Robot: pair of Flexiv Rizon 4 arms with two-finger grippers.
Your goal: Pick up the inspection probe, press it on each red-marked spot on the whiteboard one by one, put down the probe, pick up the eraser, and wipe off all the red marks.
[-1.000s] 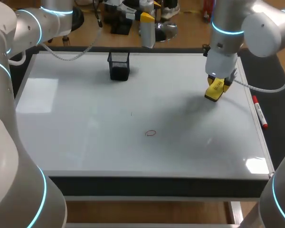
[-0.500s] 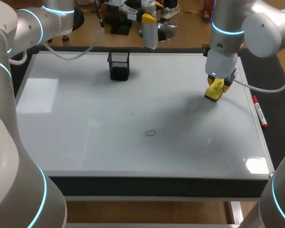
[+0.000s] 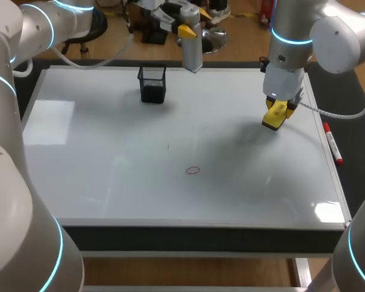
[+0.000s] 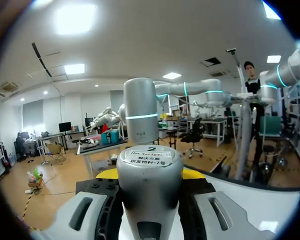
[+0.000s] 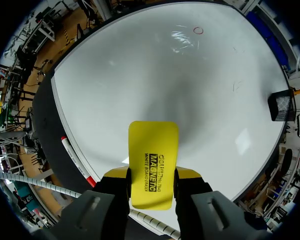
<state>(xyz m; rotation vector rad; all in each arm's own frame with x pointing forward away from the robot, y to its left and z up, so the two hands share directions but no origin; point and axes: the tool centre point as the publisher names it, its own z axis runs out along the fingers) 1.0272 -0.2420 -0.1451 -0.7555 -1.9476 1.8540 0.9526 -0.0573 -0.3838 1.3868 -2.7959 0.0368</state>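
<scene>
My left gripper (image 3: 188,31) is shut on the silver cylindrical inspection probe (image 3: 191,52), held upright over the whiteboard's (image 3: 109,152) far edge, right of the mesh holder. In the left wrist view the probe (image 4: 150,165) fills the gap between the fingers of the left gripper (image 4: 150,181). My right gripper (image 3: 278,109) is shut on the yellow eraser (image 3: 274,118) just above the board's right part. The eraser (image 5: 153,160) sticks out ahead of the right gripper (image 5: 152,176). One small red ring mark (image 3: 193,171) sits mid-board and shows as the red mark (image 5: 198,30) far ahead of the eraser.
A black mesh holder (image 3: 152,84) stands at the board's far middle, seen also as the holder (image 5: 280,107). A red-capped marker (image 3: 332,143) lies on the right rim; the marker (image 5: 77,160) is beside the right gripper. A tiny dark stroke (image 3: 168,146) is near mid-board.
My left arm has shifted the probe a little nearer, toward the board's far edge. The right arm and eraser have kept still.
</scene>
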